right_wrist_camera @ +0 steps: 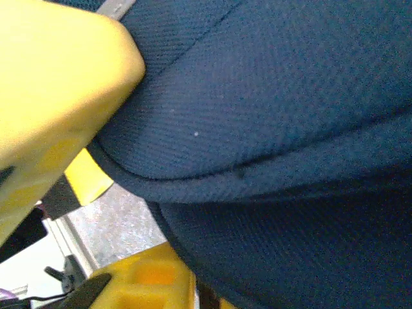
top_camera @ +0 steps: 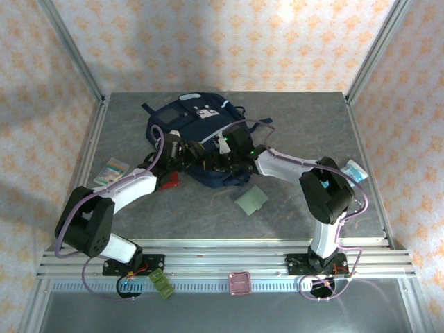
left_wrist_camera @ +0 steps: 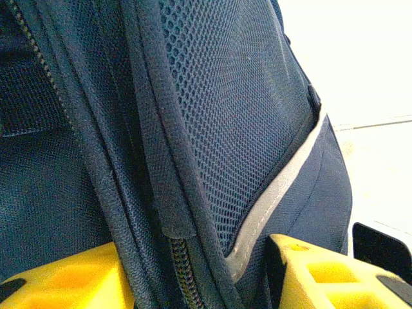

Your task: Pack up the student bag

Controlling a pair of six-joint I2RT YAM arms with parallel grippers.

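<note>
The student bag [top_camera: 195,116] is a navy backpack with pale patches, lying at the back middle of the table. Both arms reach into its near side. My left gripper [top_camera: 182,150] sits at the bag's left near edge. In the left wrist view its yellow fingers [left_wrist_camera: 322,277] stand apart, and a zipper seam, mesh panel and grey stripe of the bag [left_wrist_camera: 244,116] lie between them, so the left gripper [left_wrist_camera: 193,273] is open. My right gripper [top_camera: 229,148] is at the bag's right near edge. The right gripper [right_wrist_camera: 129,187] is open, with navy bag fabric [right_wrist_camera: 277,129] between its fingers.
A small packet [top_camera: 111,171] lies left of the bag and a red item [top_camera: 168,182] lies by the left arm. A green square [top_camera: 250,199] lies in front of the bag. A white-blue item [top_camera: 354,170] sits at the right. Green [top_camera: 161,283] and pink [top_camera: 241,283] pieces rest on the front rail.
</note>
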